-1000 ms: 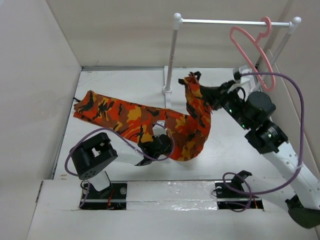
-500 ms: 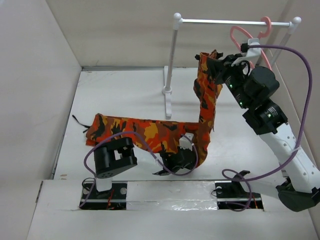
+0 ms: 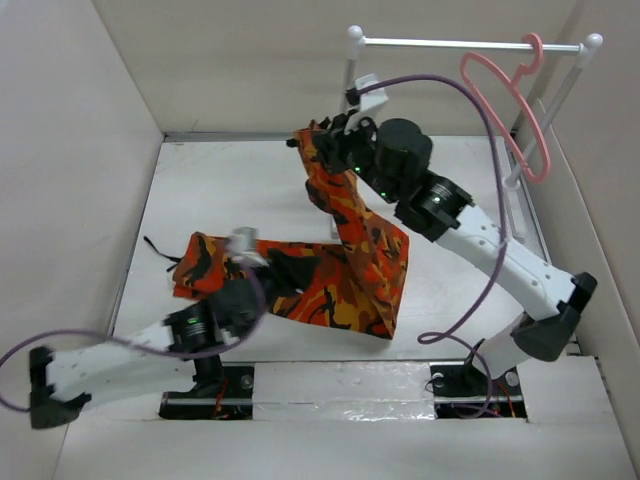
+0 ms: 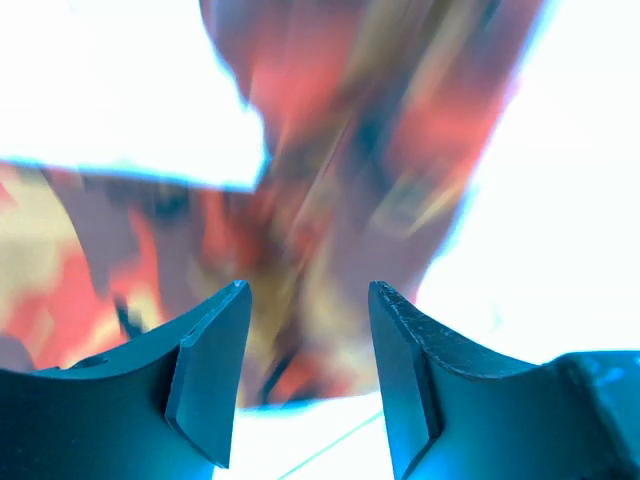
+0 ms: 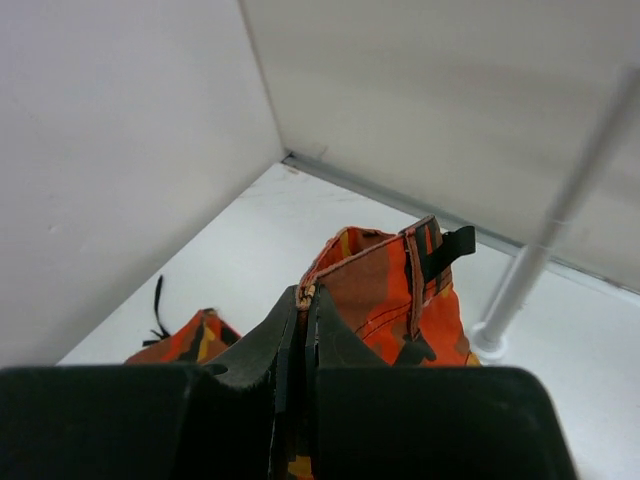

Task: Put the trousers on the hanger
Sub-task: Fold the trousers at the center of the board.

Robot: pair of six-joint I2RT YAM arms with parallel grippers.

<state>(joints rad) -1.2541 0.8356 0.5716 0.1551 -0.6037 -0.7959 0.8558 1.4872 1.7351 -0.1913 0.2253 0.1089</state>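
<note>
The camouflage trousers [image 3: 350, 270] lie across the table, with one end lifted. My right gripper [image 3: 325, 140] is shut on that raised end, up by the left post of the rail. In the right wrist view its jaws [image 5: 308, 295] pinch the hem of the trousers [image 5: 400, 290], and a black strap sticks out beside them. The pink hanger [image 3: 505, 100] hangs on the rail at the far right, well apart from the cloth. My left gripper [image 3: 262, 275] is well above the flat part of the trousers. In the blurred left wrist view it [image 4: 305, 290] stands open with nothing between its fingers, and the trousers [image 4: 330, 180] lie beyond them.
The white-and-silver rail stand [image 3: 345, 110] rises at the back, with its foot behind the lifted cloth. Its post [image 5: 520, 280] shows close by in the right wrist view. Pale walls [image 3: 70, 180] enclose the table on three sides. A purple cable [image 3: 480, 110] loops over the right arm.
The left gripper opened, let go of the trousers, and rose well above the table. The right gripper carried the raised end leftward, from near the hanger to the rail's left post.
</note>
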